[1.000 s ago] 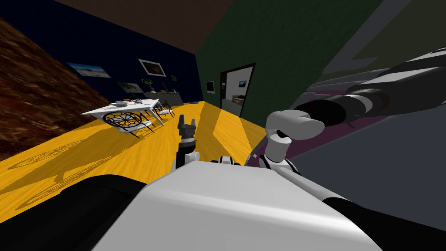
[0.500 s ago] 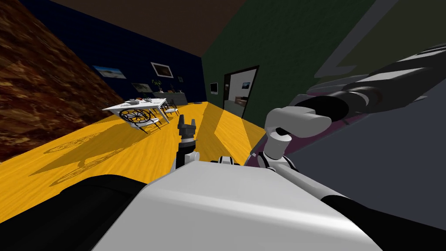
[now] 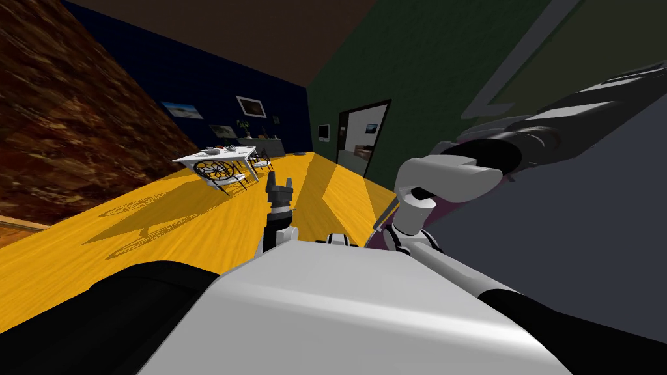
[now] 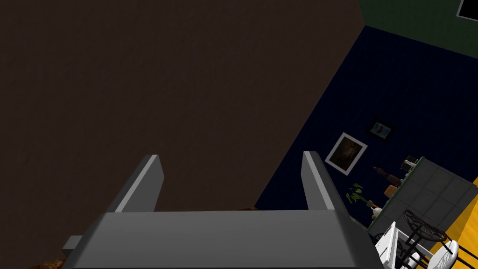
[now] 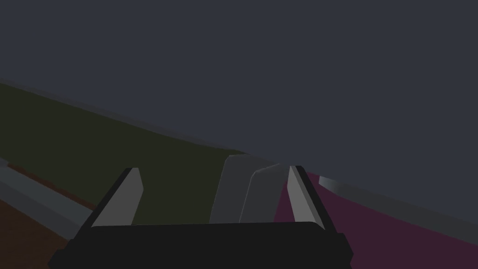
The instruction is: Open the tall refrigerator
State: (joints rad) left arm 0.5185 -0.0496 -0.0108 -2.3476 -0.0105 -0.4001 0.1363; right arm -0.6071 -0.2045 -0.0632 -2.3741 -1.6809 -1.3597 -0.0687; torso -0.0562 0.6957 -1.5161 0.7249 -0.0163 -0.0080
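Observation:
A broad dark grey face, the tall refrigerator (image 3: 560, 221), rises close on my right in the head view. My right forearm (image 3: 560, 127) reaches along it, up and to the right. In the right wrist view the same dark grey plane (image 5: 280, 70) lies ahead. My right gripper (image 5: 214, 170) is open there, and a lighter grey rounded bar (image 5: 242, 194) stands between its fingers, close to one finger (image 5: 301, 198) but not pressed by either. My left gripper (image 3: 279, 179) is held low in front of my chest, pointing up, open (image 4: 231, 161) and holding nothing.
Yellow floor (image 3: 195, 221) stretches ahead. A white table (image 3: 218, 155) with dark wire chairs stands far back on the left, a sideboard (image 3: 260, 140) behind it. A doorway (image 3: 361, 138) opens in the green wall. A brown wall (image 3: 65, 130) closes the left side.
My head camera has turned, so the table, pictures and doorway slid to the right in the picture. My right forearm sits slightly higher. Both grippers stay open.

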